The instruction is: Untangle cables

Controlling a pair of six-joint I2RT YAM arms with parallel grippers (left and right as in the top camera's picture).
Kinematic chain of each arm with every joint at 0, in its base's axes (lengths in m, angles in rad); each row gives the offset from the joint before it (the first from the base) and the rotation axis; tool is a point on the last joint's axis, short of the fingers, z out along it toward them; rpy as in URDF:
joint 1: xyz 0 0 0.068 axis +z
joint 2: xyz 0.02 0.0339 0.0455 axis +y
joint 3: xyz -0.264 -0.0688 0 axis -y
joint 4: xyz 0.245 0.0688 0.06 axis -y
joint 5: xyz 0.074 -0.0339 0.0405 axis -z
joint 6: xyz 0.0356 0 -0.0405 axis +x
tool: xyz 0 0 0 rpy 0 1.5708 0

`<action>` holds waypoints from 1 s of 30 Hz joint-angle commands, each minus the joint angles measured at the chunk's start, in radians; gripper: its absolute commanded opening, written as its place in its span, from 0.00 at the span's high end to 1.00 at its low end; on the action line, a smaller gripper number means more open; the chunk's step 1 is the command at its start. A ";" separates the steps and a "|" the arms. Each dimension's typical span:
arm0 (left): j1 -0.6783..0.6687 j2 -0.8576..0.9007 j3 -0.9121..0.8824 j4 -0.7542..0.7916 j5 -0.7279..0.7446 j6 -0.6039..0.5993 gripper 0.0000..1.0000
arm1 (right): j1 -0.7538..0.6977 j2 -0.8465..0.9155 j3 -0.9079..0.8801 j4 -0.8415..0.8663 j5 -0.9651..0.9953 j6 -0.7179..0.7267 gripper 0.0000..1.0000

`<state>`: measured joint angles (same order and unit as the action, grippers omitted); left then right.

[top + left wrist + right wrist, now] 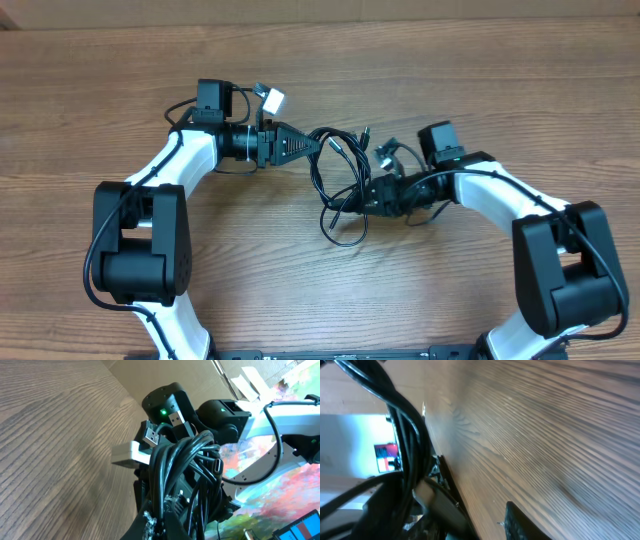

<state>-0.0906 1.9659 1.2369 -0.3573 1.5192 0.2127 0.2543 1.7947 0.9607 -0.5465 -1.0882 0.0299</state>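
1. The cables (322, 178) were found at the middle of the wooden table (480, 80), between the two grippers, as one loose tangle of overlapping loops.
2. The tangle's long axis was stretched roughly from the far side of the table toward the near side. Its upper end was met by the tip of the left gripper (312, 141), and its lowest loop was hung in the air by the right gripper (362, 198).
3. In the left wrist view the cables (175, 470) were seen bunched and rising away from the camera, with the plug ends pointed up and outward.
4. Two arms and two grippers were counted. The number of separate cords could not be told, as many strands were crossed.
5. Two silver metal plugs were counted in the left wrist view, both (175, 419) in black housings.
6. The cords were seen as thin, round, glossy and black, and the table as brown wood with fine straight grain.
7. The left jaws were pressed together, with the bunched cords pinched between them.
8. In the right wrist view the cables (402, 445) were passed beside one dark finger (520, 520). Whether a cord was pinched there could not be told.
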 commanded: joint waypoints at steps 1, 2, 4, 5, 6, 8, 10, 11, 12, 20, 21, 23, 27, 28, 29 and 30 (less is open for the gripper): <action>0.005 0.011 0.002 0.004 0.051 -0.011 0.96 | 0.031 0.003 0.001 0.053 0.000 0.008 0.74; 0.005 0.011 0.002 0.004 0.049 -0.011 0.96 | 0.036 0.003 0.001 0.066 0.000 0.008 0.80; 0.005 0.011 0.002 0.004 0.048 -0.011 0.96 | 0.039 0.003 0.001 0.085 0.014 0.031 0.89; 0.005 0.011 0.002 0.004 0.048 -0.011 0.96 | 0.039 0.003 0.002 0.089 0.037 0.055 0.95; 0.005 0.011 0.002 0.004 0.048 -0.011 0.96 | 0.039 0.003 0.002 0.089 0.067 0.083 0.96; 0.005 0.011 0.002 0.006 0.046 -0.011 0.96 | 0.036 0.003 0.002 0.084 0.134 0.146 0.96; 0.005 0.011 0.002 0.017 0.031 -0.011 0.96 | 0.035 0.003 0.002 0.076 0.202 0.211 0.96; 0.005 0.011 0.002 0.019 0.017 -0.012 0.96 | 0.035 0.003 0.001 0.072 0.233 0.249 0.96; 0.005 0.011 0.002 0.019 0.006 -0.013 0.96 | 0.035 0.003 0.001 0.067 0.265 0.296 0.96; 0.004 0.011 0.002 0.068 -0.214 -0.241 0.96 | 0.099 0.003 0.001 -0.034 0.433 0.669 0.96; 0.004 0.011 0.002 0.070 -0.273 -0.298 0.96 | 0.110 0.003 0.001 -0.043 0.442 0.681 0.96; 0.004 0.011 0.002 0.069 -0.381 -0.394 0.96 | 0.138 0.003 0.001 -0.051 0.461 0.681 0.96; 0.004 0.011 0.002 0.029 -0.592 -0.616 0.96 | 0.182 0.003 0.001 -0.063 0.526 0.709 0.96; 0.004 0.011 0.002 0.012 -0.633 -0.653 0.96 | 0.188 0.003 0.002 -0.061 0.534 0.712 0.96; 0.004 0.011 0.002 -0.008 -0.667 -0.688 0.96 | 0.190 -0.001 0.003 -0.061 0.538 0.726 0.96; 0.004 0.011 0.002 -0.023 -0.685 -0.701 0.96 | 0.190 -0.010 0.004 -0.055 0.537 0.734 0.96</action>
<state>-0.0910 1.9663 1.2366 -0.3630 0.9936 -0.3054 0.4389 1.7947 0.9607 -0.6064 -0.6010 0.7097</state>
